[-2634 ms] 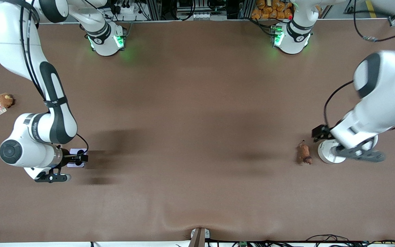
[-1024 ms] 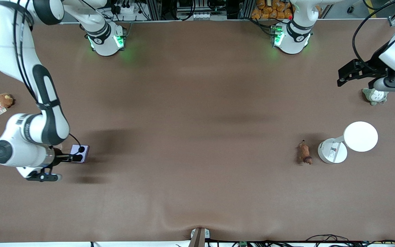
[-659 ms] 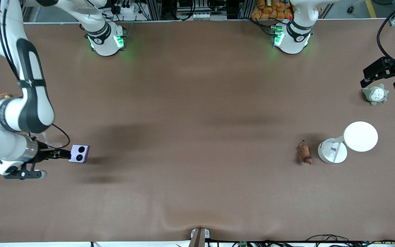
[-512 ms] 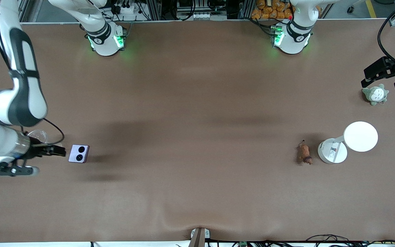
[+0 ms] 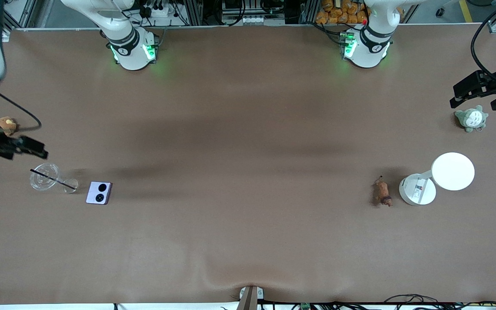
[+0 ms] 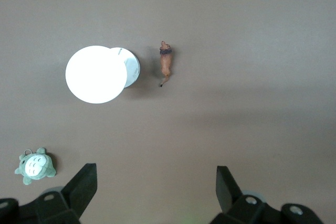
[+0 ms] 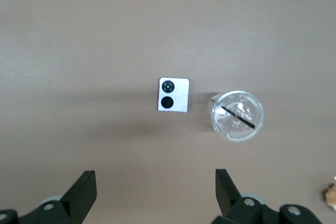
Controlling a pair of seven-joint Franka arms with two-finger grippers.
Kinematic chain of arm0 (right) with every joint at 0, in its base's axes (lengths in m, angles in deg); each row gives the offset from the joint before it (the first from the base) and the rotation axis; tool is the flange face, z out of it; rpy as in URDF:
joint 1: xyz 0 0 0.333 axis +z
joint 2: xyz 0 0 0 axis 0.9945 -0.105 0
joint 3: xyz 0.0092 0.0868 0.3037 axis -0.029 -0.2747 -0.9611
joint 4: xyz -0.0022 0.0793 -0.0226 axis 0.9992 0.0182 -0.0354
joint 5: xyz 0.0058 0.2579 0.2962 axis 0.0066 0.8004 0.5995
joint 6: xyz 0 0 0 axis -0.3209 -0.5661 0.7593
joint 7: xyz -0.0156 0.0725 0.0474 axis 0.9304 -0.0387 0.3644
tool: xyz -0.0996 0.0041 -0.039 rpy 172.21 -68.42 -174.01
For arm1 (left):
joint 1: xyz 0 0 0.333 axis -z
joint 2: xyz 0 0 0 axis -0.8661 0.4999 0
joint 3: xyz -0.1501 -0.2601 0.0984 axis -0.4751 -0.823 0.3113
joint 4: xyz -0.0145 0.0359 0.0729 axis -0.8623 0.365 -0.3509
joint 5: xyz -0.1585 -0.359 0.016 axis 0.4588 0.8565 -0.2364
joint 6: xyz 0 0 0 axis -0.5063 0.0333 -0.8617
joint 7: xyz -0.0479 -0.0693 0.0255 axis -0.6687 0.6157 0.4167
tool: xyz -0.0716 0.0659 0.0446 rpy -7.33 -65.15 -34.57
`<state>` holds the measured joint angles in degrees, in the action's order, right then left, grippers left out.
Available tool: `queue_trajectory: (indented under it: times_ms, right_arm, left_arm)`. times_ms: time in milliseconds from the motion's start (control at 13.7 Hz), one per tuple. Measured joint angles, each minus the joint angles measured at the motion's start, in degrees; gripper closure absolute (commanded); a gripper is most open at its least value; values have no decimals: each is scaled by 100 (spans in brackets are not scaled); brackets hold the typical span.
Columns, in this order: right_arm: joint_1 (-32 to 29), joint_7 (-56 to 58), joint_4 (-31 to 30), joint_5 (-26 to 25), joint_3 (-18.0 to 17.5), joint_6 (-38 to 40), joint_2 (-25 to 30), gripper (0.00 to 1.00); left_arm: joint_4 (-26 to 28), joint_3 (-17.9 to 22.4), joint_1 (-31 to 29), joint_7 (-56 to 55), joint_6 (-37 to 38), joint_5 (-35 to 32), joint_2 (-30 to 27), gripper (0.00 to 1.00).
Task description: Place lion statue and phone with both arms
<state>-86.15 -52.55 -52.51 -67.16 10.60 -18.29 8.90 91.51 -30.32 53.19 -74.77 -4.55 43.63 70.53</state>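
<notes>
The lavender phone [image 5: 98, 192] lies flat on the table at the right arm's end, its two black camera circles up; it also shows in the right wrist view [image 7: 173, 95]. The reddish-brown lion statue [image 5: 382, 192] lies at the left arm's end beside a white lamp base [image 5: 417, 189]; it also shows in the left wrist view [image 6: 166, 62]. My right gripper [image 5: 36, 149] is open and empty, raised over the table's end next to the clear cup. My left gripper [image 5: 460, 94] is open and empty, raised over the table by the grey-green plush.
A clear cup [image 5: 43, 178] with a black straw stands beside the phone. A round brown plush [image 5: 6, 124] lies at the right arm's end. A grey-green plush [image 5: 471, 118] and a white disc lamp [image 5: 452, 171] are at the left arm's end.
My right gripper has let go of the phone and drawn away toward the table's end, uncovering the clear cup. My left arm has lifted away from the lion statue to over the grey-green plush.
</notes>
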Motion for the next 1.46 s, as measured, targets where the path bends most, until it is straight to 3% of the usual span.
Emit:
queue_trajectory:
  times_ms: [512, 1171, 1463]
  right_arm:
    - [-2, -290, 374, 23, -174, 1495, 771, 0]
    - [-2, -314, 347, 18, -186, 1692, 971, 0]
    - [-5, -329, 339, 15, -170, 1419, 957, 0]
  left_arm:
    - [1, 1, -1, -10, 6, 0, 15, 0]
    - [1, 6, -6, -9, 6, 0, 31, 0]
    - [1, 6, -6, -9, 6, 0, 32, 0]
